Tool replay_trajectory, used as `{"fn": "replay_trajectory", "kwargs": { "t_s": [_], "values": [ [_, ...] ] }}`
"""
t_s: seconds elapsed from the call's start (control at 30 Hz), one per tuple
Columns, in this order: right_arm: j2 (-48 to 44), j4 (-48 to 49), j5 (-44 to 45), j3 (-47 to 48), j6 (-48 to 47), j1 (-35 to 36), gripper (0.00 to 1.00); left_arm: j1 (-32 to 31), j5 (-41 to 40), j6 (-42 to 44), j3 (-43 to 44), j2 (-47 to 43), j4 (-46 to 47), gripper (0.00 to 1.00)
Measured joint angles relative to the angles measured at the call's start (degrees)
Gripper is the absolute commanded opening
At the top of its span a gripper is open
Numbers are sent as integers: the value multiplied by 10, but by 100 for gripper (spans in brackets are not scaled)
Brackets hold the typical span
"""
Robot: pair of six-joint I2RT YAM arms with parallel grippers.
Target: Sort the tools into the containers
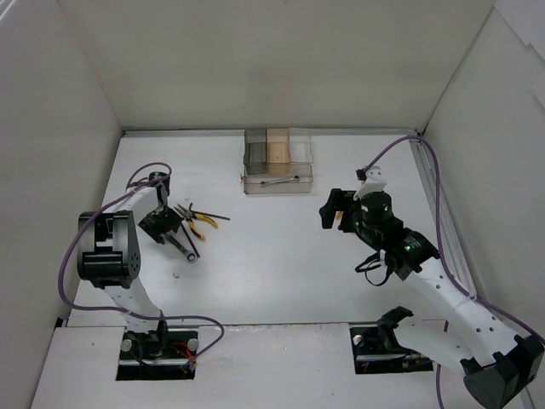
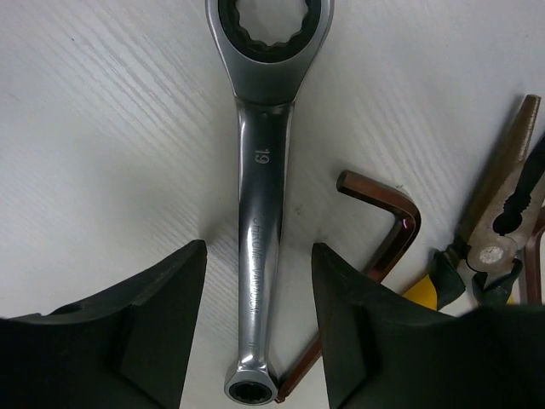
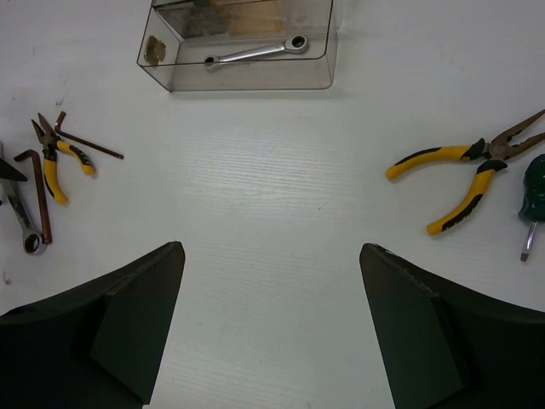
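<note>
1. Wrench (image 2: pixel 260 170): silver, flat on the table (image 2: pixel 111 128). Its shaft runs straight up between the fingers of the left gripper (image 2: pixel 258 251), with the ring head ahead of the fingertips and the small end back toward the palm.
2. The left gripper is about half open, one finger on each side of the shaft with a sliver of table showing on both sides. It has hold of nothing yet.
3. Handling, as I judge it: solid steel, stiff, heavy for its size, polished and so likely slippery. The shaft lies low, so the pads must go down close to the table. The best hold is mid-shaft, a little toward the ring head, or that heavier end may droop.
4. A hex key (image 2: pixel 392 221) runs under the right-hand finger and could get dragged along.
5. The right gripper (image 3: pixel 271 256) is wide open and empty. The organizer box (image 3: pixel 247 72) sits well ahead of it, with a second wrench (image 3: pixel 255 51) in its low front tray. Yellow-handled pliers (image 3: pixel 460 170) and a green-handled screwdriver (image 3: pixel 534 183) lie ahead to its right.
6. Hidden or unclear:
   - The ring head is cut off by the frame edge.
   - The hex key's long leg disappears behind the finger.
   - The upright compartments are cropped, and they are possibly empty, though I cannot tell.
</note>
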Motion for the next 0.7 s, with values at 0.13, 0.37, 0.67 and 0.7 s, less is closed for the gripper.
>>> {"fn": "replay_trajectory", "kwargs": {
  "t_s": [0.13, 0.37, 0.67, 0.7],
  "values": [
    [-11, -1, 1, -5, -4, 0, 83, 18, 35, 17, 2, 2, 1, 50],
    [-21, -1, 12, -5, -10, -1, 84, 34, 69, 45, 2, 4, 9, 39],
    [-30, -1, 12, -13, -10, 0, 84, 60, 120, 80, 2, 4, 15, 45],
    [-30, -1, 12, -15, -10, 0, 84, 62, 124, 83, 2, 4, 16, 33]
  ]
}}
